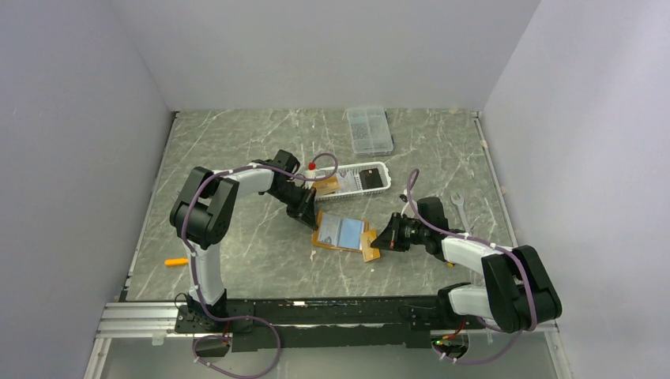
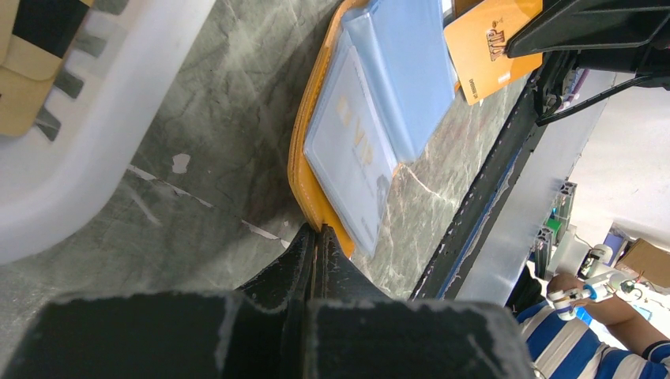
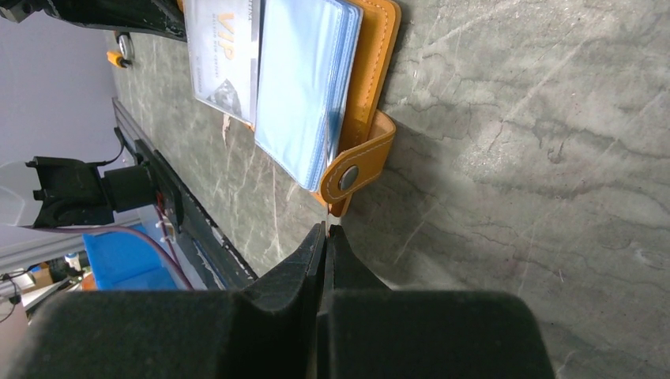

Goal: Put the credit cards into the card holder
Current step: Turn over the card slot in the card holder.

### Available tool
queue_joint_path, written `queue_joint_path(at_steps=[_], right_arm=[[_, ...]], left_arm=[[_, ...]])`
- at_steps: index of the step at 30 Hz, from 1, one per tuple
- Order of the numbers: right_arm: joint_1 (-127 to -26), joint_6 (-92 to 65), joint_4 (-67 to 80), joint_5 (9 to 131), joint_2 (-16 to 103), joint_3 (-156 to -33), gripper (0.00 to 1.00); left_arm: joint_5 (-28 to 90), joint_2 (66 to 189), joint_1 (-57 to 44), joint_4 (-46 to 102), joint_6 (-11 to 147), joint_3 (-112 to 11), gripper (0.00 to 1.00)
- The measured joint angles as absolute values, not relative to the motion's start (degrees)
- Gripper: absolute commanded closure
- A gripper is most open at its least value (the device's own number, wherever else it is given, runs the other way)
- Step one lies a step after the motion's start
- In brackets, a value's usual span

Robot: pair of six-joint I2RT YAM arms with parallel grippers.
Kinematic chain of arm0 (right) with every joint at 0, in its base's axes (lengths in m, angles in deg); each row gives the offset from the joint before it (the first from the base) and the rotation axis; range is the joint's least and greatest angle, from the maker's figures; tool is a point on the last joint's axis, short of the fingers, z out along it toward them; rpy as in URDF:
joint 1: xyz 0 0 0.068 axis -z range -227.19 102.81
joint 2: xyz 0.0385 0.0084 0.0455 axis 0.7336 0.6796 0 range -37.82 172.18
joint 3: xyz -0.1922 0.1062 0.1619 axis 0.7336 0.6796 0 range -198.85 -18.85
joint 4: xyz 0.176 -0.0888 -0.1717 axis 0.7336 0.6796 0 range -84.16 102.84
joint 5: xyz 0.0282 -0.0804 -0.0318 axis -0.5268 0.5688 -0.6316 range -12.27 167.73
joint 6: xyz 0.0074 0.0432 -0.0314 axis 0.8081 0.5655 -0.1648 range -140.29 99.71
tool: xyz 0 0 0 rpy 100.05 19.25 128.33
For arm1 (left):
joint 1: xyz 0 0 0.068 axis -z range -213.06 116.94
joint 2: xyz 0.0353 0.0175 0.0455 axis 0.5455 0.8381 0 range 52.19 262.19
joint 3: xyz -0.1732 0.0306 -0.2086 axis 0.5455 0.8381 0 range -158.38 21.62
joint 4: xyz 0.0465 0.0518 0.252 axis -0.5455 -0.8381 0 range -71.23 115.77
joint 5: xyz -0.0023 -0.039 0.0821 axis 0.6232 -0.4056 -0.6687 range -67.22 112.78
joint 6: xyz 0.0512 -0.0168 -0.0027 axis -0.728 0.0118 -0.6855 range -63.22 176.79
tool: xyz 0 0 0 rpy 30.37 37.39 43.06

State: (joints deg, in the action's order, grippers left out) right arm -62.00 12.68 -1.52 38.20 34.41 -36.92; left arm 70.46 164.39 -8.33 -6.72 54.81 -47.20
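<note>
Card holder (image 1: 341, 233): lay opened flat on the surface (image 1: 237, 150) between the two arms, pale blue sleeves up, snap tab (image 3: 355, 170) pointing toward the right arm
Left end effector (image 2: 318, 237): closed with no gap showing, its tips meeting on the holder's orange rim and apparently nipping it; likely there to keep the holder from sliding or folding shut
Right end effector (image 3: 325, 234): closed on an orange-gold credit card (image 2: 488, 49), gripped by one edge, just beside the snap tab; probably kept low and roughly flat so that it could be slid into a sleeve
Holder contents: one pale VIP card (image 3: 221, 55) sat in a clear sleeve; the stacked blue sleeves beside it showed no card that I could make out
White basket (image 2: 103, 118): stood just behind the holder, with tan and black flat pieces (image 2: 24, 79) inside
Clear compartment box (image 1: 370, 130): stood well apart at the far side, contents too small to tell
</note>
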Motion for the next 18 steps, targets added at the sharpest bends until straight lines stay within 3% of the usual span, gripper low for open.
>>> queue_joint_path(at_steps=[18], right_arm=[[-61.93,12.66,-1.67,37.76,35.37,-36.92,1.00]], left_arm=[[70.48,164.39,-8.26,-6.70,54.44,-47.20,1.00]])
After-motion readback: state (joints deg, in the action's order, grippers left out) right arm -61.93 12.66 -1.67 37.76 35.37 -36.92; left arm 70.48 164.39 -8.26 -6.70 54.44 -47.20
